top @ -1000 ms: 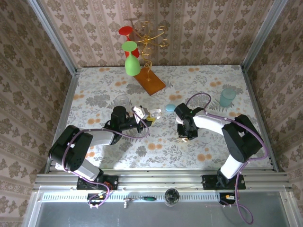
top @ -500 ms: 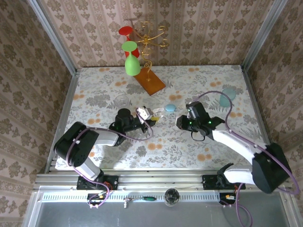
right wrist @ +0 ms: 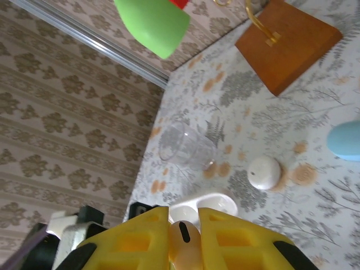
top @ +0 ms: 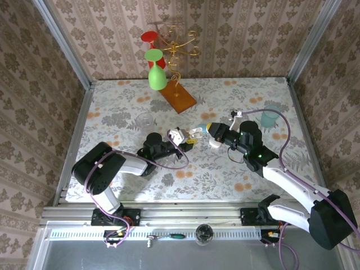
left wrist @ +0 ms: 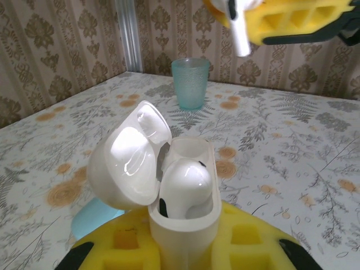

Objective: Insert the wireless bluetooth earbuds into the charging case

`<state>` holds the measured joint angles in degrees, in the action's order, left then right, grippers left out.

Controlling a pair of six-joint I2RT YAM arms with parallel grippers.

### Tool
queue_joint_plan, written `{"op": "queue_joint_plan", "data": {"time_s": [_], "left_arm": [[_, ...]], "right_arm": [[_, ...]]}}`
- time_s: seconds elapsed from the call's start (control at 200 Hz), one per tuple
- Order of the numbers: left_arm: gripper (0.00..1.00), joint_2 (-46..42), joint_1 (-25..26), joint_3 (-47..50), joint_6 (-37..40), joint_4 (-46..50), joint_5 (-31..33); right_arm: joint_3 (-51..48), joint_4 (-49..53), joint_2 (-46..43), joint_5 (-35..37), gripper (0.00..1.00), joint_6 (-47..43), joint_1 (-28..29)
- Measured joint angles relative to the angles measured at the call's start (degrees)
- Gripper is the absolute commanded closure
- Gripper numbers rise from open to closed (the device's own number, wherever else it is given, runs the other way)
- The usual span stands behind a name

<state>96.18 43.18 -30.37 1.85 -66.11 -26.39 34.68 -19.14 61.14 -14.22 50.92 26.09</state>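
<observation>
Left gripper [top: 180,136] clamps open charging case [left wrist: 183,197]; right gripper [right wrist: 184,225], just right, pinches an earbud [left wrist: 240,35] — lowering into empty socket [left wrist: 191,150] likely next.

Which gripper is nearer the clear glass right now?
Left. The left gripper sits just right of the clear glass; the right gripper is farther right, beyond the left one.

teal cup [top: 271,116], clear glass [top: 145,120], wooden stand [top: 179,97]

Counting now: two earbuds [left wrist: 181,183], one open white case [left wrist: 183,230], one blue case [top: 202,128], one teal tumbler [top: 271,116] at two o'clock, one clear glass [top: 145,119] at ten, two goblets [top: 156,70], one stand [top: 179,97] at twelve.
</observation>
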Motion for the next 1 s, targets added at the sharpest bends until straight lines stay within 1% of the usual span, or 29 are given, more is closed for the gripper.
{"op": "queue_joint_plan", "data": {"time_s": [0.205,0.43,1.0], "left_arm": [[1.00,0.7,1.5,-1.7,-1.7,-1.3,0.9],[1.00,1.0,1.5,-1.9,-3.8,-3.0,1.4],[1.00,1.0,1.5,-2.8,-4.3,-3.1,0.4]], "right_arm": [[-0.7,-5.1,0.8,-1.3,0.82,2.5,-1.0],[-2.1,-6.4,1.3,-1.6,0.82,3.6,-1.2],[-2.8,-10.0,4.3,-3.0,0.82,4.9,-1.4]]}}
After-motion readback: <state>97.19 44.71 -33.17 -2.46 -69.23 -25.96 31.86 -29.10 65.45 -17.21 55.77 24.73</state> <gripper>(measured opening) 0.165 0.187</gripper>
